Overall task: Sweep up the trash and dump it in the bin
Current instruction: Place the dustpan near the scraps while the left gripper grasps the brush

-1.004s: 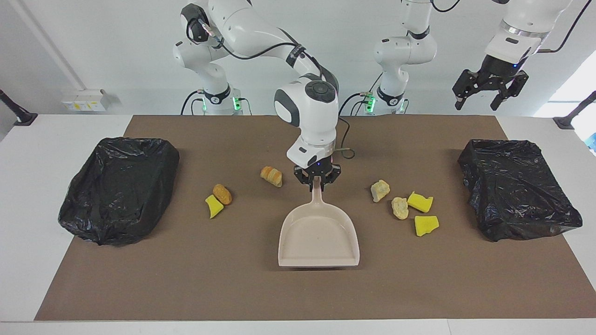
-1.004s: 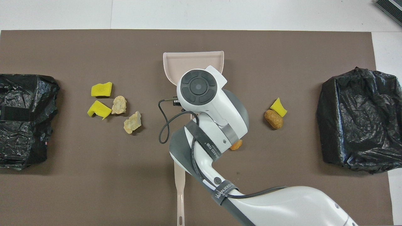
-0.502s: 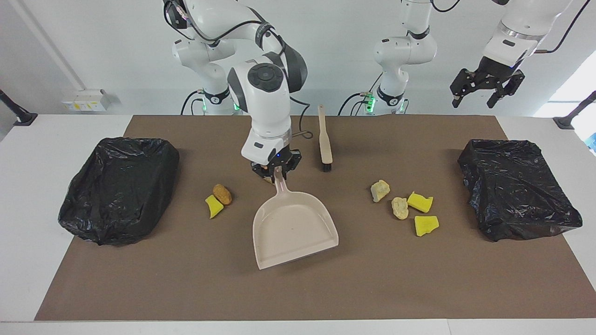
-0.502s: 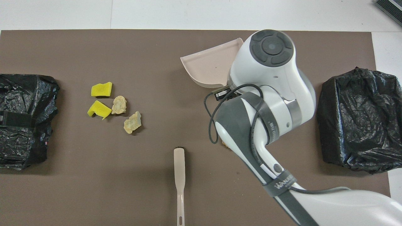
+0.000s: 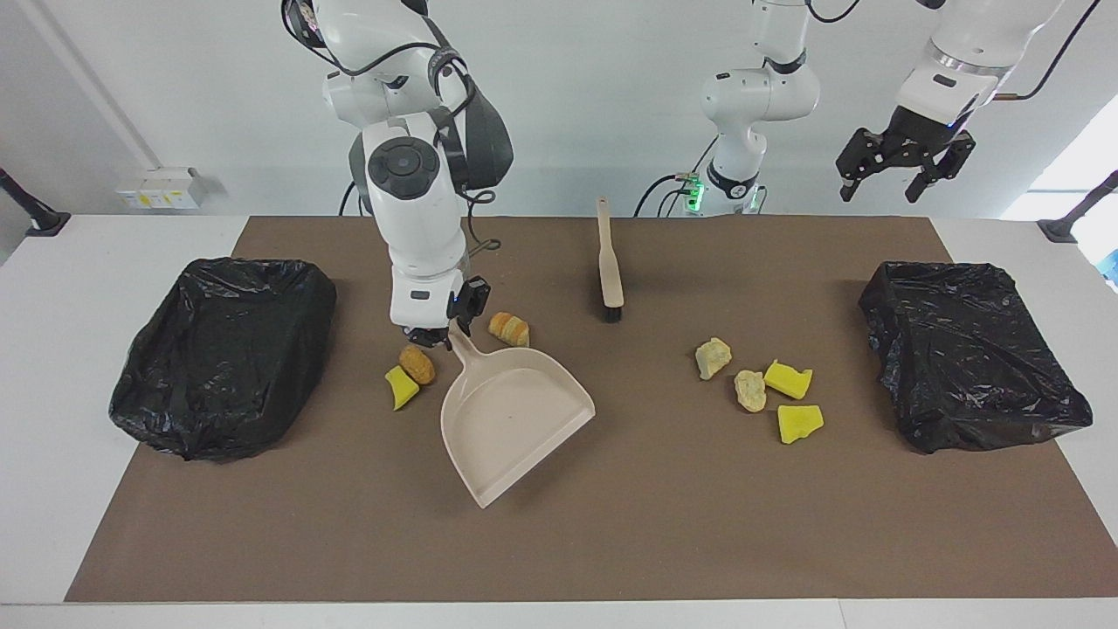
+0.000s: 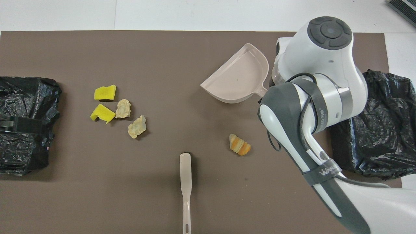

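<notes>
Toward the right arm's end of the mat, the right gripper [image 5: 439,335] is clamped on the dustpan [image 5: 515,421] handle, pan held up above the mat [image 5: 611,542], mouth angled away from the robots and toward the left arm's end. Pan is empty. Just beside the handle: brown lump [image 5: 417,363] touching a yellow wedge [image 5: 400,387] on the side toward the right arm's bin [image 5: 223,354]; striped orange lump [image 5: 509,329] on the other side, close to the handle. Both are hidden under the arm in the overhead view except the striped one [image 6: 240,145]. Open mat lies between pan and the other four chunks: two pale lumps [image 5: 713,356] [image 5: 749,390] and two yellow wedges [image 5: 789,380] [image 5: 799,423], clustered near the left arm's bin [image 5: 974,354]. Both bins are black-bagged; contents cannot be told. Brush [image 5: 609,262] lies mid-mat near the robots, bristles pointing away from them. Wide clear strip runs along the mat edge farthest from the robots. Left gripper [image 5: 904,166] waits up high, jaws spread, holding nothing.
</notes>
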Tool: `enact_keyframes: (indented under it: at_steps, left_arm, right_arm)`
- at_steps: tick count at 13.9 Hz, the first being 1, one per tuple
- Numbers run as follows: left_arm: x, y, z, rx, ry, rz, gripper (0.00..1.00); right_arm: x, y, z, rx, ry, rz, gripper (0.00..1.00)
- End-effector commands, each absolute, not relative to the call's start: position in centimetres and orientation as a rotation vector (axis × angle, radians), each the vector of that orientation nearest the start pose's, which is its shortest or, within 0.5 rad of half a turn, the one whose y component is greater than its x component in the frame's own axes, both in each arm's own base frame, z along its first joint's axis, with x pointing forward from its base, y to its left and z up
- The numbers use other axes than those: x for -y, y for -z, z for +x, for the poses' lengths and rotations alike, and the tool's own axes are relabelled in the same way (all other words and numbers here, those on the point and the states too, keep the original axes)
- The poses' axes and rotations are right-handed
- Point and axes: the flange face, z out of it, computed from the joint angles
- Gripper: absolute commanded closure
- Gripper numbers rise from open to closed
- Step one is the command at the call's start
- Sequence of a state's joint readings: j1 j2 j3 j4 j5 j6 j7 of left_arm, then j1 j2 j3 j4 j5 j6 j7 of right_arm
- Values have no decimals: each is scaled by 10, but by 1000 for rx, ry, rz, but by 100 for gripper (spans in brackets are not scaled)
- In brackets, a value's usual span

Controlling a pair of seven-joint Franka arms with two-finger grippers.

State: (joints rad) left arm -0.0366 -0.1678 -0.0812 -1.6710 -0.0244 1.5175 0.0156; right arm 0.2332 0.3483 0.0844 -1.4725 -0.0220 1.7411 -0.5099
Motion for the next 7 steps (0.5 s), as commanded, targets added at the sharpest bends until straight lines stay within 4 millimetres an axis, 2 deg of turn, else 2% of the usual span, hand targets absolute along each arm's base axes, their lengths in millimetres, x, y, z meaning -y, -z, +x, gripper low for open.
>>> enact_keyframes:
  at_steps: [1,3,5,7]
  left_arm:
    - [127,-623,472,-344,-69,-3134,0]
    - [173,-587,457,-322,-69,-3133,0]
    - [217,-553,437,-222,-49,-3140,0]
    - [252,-516,411,-167,-48,-3140,0]
  right_arm:
    - [-191,-475,603,1547,-148,-2707,100]
    - [-191,-469,593,1649,-158,-2638,100]
    - [-193,-467,585,1783,-177,-2552,100]
    - [-186,-457,575,1921,-183,-2455,100]
